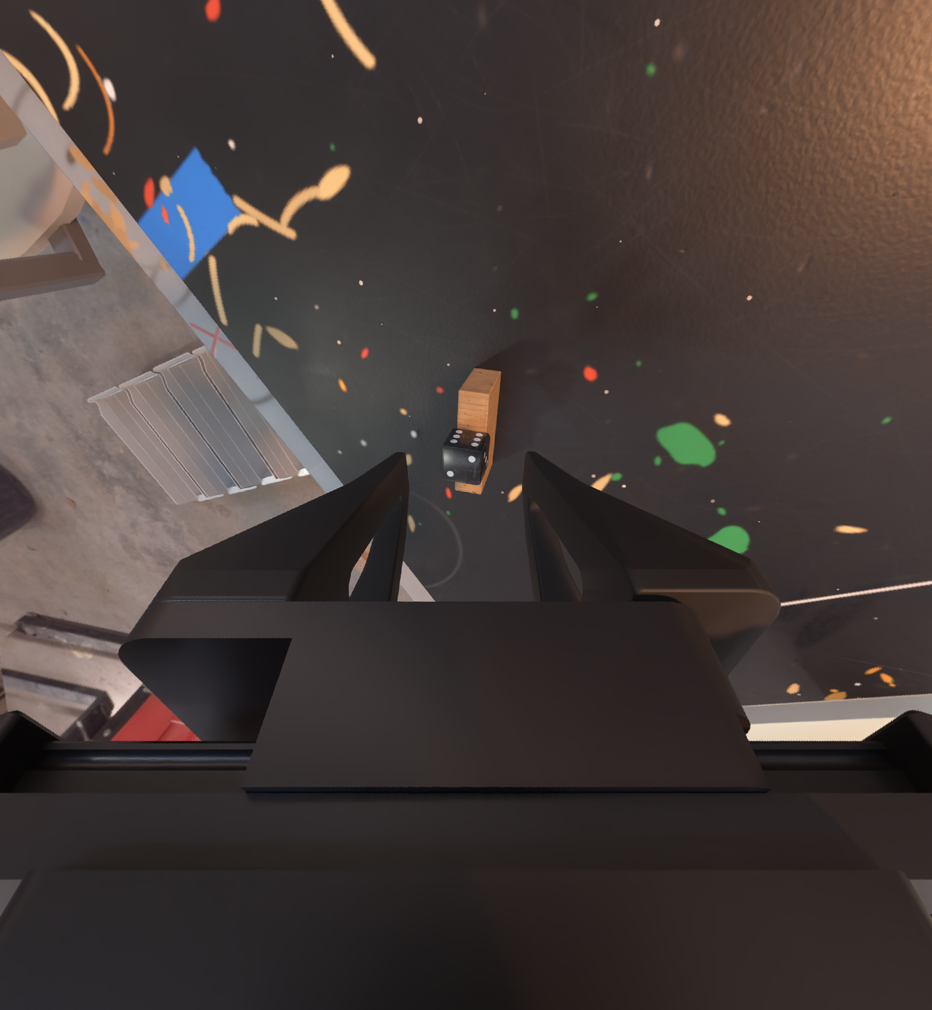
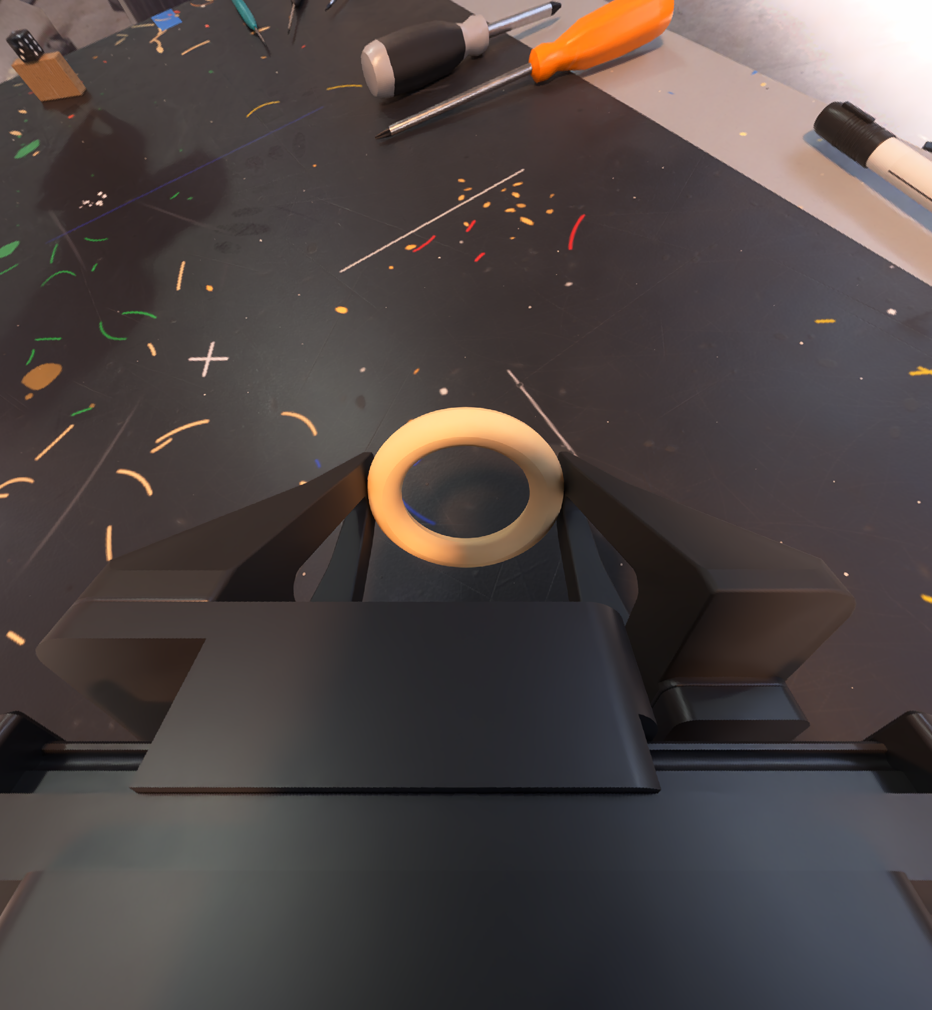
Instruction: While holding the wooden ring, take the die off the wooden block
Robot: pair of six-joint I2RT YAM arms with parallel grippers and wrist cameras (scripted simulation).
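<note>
A black die (image 1: 466, 456) with white pips sits on the near end of a wooden block (image 1: 479, 404) on the dark paint-flecked mat. My left gripper (image 1: 466, 464) is open and empty, high above the die, which shows between its fingertips. My right gripper (image 2: 464, 474) is shut on a pale wooden ring (image 2: 464, 486) and holds it above the mat. The die (image 2: 25, 43) and the block (image 2: 51, 77) also show small at the far left of the right wrist view.
A black-handled screwdriver (image 2: 431, 50), an orange-handled screwdriver (image 2: 589, 39) and a white marker (image 2: 901, 164) lie along the mat's far and right edges. The table edge (image 1: 223, 328) runs diagonally left of the block, with the floor and grey metal slats (image 1: 195, 426) beyond.
</note>
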